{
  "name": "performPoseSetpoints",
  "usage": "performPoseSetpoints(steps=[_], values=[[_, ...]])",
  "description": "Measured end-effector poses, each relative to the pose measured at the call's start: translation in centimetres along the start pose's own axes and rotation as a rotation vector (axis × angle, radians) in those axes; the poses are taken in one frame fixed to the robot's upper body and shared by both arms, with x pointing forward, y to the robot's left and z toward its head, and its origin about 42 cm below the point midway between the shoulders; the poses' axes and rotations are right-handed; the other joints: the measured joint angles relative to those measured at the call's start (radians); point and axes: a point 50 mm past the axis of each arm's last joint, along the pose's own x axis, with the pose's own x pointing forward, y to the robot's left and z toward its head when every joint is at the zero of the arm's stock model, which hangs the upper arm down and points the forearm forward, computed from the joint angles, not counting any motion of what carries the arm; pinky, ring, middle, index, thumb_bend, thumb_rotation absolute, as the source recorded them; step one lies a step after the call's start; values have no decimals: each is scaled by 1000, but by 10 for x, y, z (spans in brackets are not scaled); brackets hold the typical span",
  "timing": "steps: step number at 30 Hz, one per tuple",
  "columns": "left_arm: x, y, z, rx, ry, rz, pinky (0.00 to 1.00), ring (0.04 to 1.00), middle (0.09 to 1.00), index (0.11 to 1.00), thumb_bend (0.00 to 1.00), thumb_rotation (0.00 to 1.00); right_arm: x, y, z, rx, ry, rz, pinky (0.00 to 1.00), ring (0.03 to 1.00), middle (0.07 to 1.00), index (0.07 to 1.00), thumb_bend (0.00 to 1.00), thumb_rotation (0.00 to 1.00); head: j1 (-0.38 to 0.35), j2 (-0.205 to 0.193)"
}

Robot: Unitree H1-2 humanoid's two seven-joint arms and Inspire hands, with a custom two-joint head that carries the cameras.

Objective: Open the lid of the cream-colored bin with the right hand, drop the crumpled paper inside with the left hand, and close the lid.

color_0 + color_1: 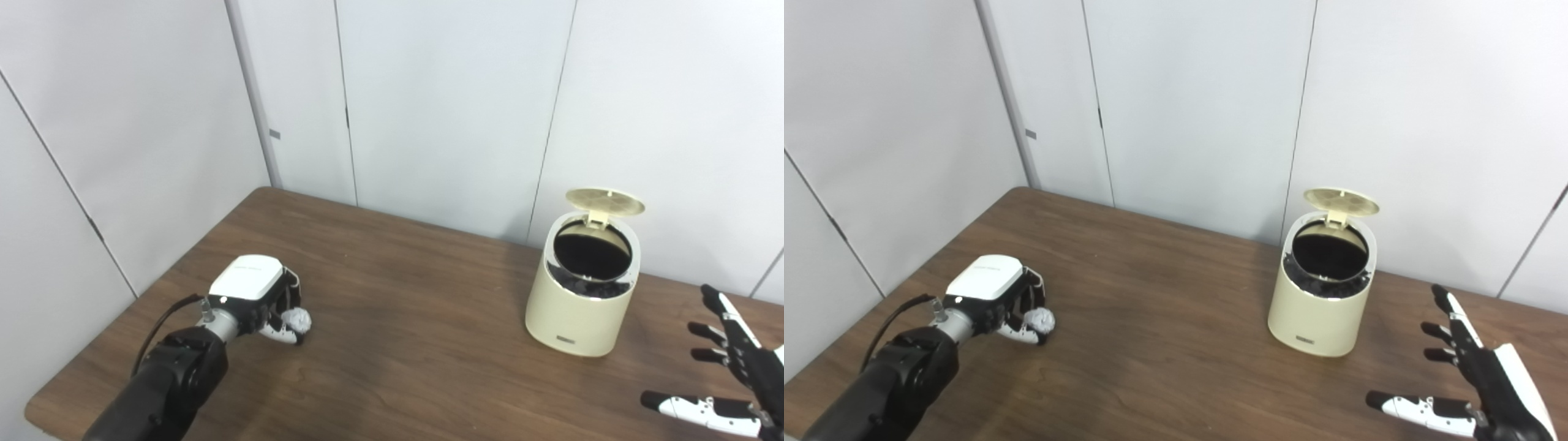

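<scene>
The cream-colored bin (576,318) stands on the right part of the wooden table, its round lid (604,201) tipped up at the back and the dark inside showing. Far to the left, my left hand (260,299) has its fingers curled around the white crumpled paper (298,319), low at the tabletop. My right hand (1476,373) hovers at the bottom right, to the right of the bin and apart from it, with fingers and thumb spread and nothing in it.
The brown table (404,343) runs back to white wall panels (441,104) just behind the bin. Its left edge and far left corner (260,191) lie close to my left arm. Bare wood lies between the paper and the bin.
</scene>
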Motion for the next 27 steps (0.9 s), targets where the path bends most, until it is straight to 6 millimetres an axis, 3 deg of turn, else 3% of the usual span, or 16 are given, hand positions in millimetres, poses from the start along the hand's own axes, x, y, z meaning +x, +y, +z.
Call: performPoseSetpoints(steps=[5,7,13,16,20,27], values=[[0,0,2,-4,-14,20,229,294,473,487,525,0,0,0,0,3,-1,1,741,867,979,970,734,113,0,0],[-1,0,3,-13,-25,27,253,320,412,505,518,0,0,0,0,3,-1,1,733,864,976,969,730,117,2,0],[-10,4,9,-20,-46,48,265,335,400,508,517,0,0,0,0,0,-3,0,731,859,975,966,724,127,2,-3],[-14,13,17,-27,-67,90,301,355,455,532,501,0,0,0,0,-1,-3,-1,728,859,975,963,718,109,2,-3],[-18,29,20,-27,-73,180,254,342,441,539,494,0,0,0,0,-7,0,-4,726,860,971,962,722,116,-2,-5],[-22,48,35,-50,-82,343,213,407,495,486,505,0,1,0,-1,-6,1,-4,717,857,974,964,720,131,-5,-8]])
